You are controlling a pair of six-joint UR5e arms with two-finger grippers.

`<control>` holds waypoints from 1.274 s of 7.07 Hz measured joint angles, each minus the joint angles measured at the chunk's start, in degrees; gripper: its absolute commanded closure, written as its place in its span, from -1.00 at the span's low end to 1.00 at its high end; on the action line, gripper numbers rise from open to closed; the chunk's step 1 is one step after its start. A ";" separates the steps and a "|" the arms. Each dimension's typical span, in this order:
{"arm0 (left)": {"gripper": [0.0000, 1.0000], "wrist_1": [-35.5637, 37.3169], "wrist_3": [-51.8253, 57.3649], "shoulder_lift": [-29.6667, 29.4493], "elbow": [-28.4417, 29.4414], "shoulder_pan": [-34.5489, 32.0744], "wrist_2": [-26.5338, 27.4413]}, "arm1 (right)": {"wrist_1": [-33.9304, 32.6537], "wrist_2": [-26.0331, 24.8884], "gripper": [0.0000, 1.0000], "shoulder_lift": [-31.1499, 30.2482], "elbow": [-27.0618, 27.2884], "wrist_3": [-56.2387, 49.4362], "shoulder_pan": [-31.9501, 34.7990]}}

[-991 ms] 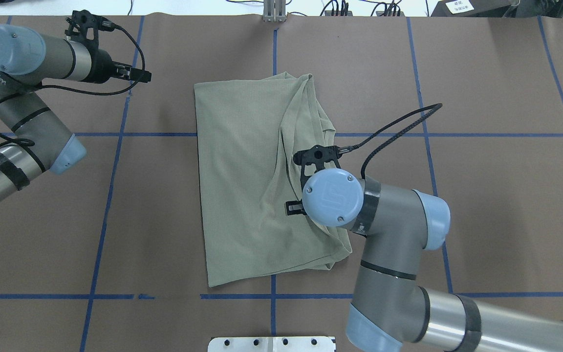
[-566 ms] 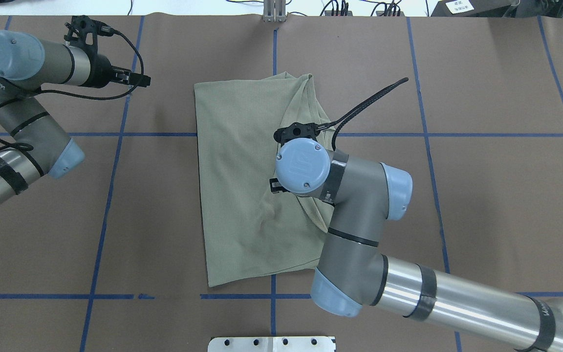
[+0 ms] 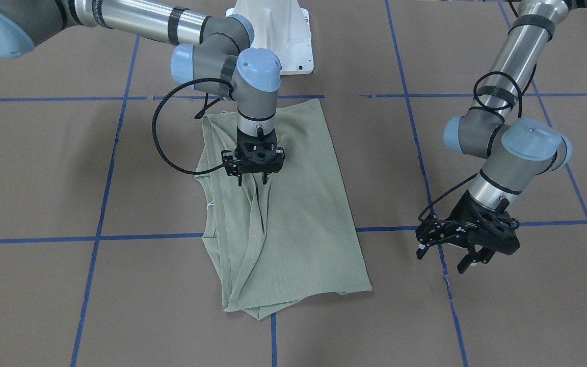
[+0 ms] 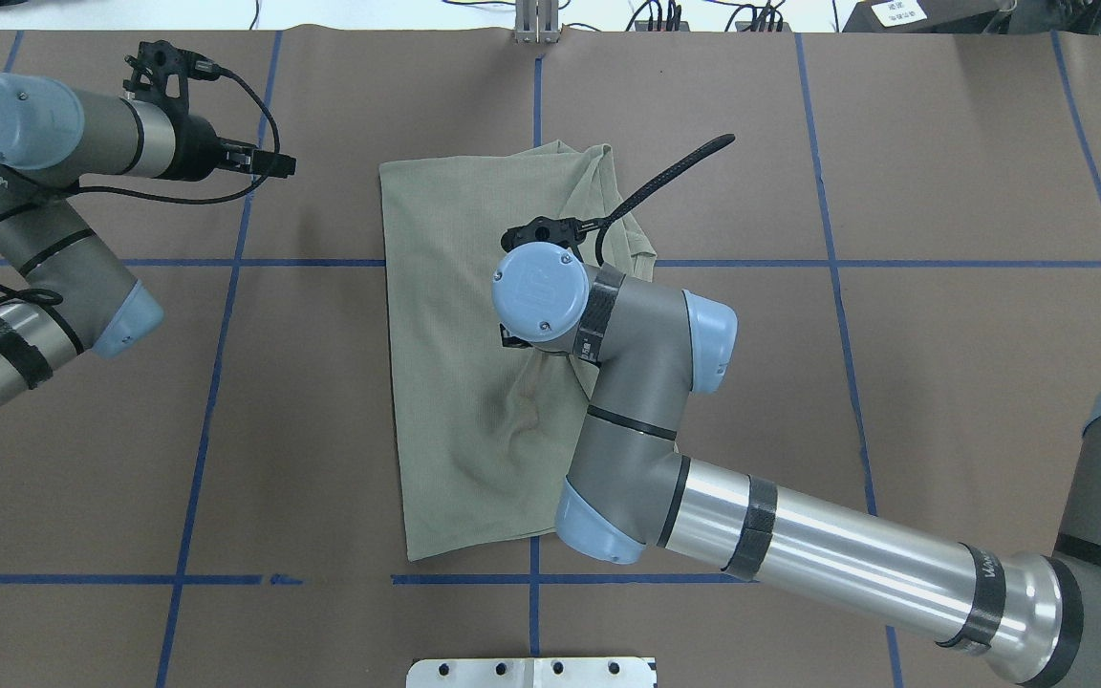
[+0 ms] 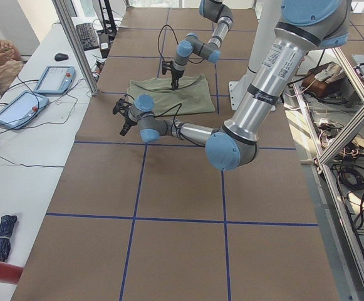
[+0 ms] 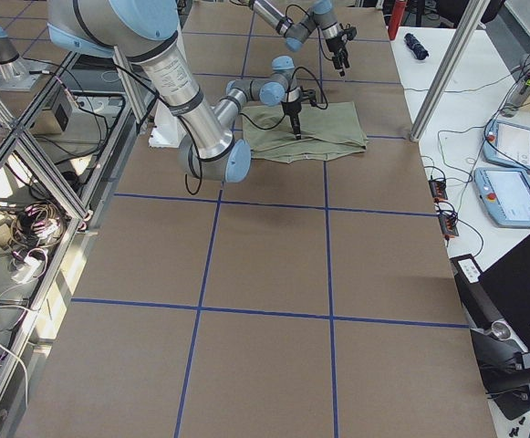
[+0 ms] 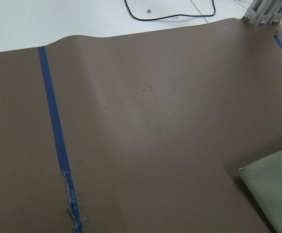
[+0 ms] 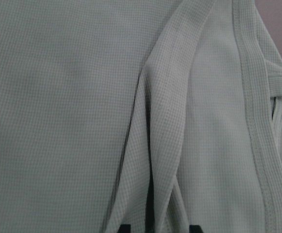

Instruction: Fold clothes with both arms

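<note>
The pale sage-green shirt (image 4: 460, 287) lies partly folded at the table's middle, and shows in the front view (image 3: 303, 214) with a bunched, layered edge. My right gripper (image 3: 254, 182) points straight down over the shirt's middle and is closing on a raised fold of the fabric (image 8: 165, 160). In the overhead view the wrist mostly hides this gripper (image 4: 515, 336). My left gripper (image 4: 283, 164) is open and empty, held above bare table well to the left of the shirt; it also shows in the front view (image 3: 444, 257). The left wrist view shows only a shirt corner (image 7: 276, 189).
Brown table cover with blue tape lines (image 4: 216, 382). The white pedestal base (image 3: 278, 30) stands at the robot's side. A metal plate (image 4: 531, 672) sits at the near edge and a metal post (image 4: 536, 24) at the far edge. Tablets (image 5: 53, 78) lie on the side desk.
My right arm has moved left and toward the far edge across the shirt. My left arm has barely moved.
</note>
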 measured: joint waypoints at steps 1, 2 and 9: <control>-1.00 -0.02 0.00 0.03 0.00 0.02 0.00 | 0.04 0.00 1.00 0.13 -0.22 -0.03 0.03; -1.00 -0.02 0.03 0.03 0.00 0.03 0.00 | -0.02 0.04 1.00 0.17 -0.28 -0.04 0.07; -1.00 -0.02 0.04 0.00 0.00 0.07 0.00 | -0.15 2.01 0.49 -8.95 8.05 -6.36 5.03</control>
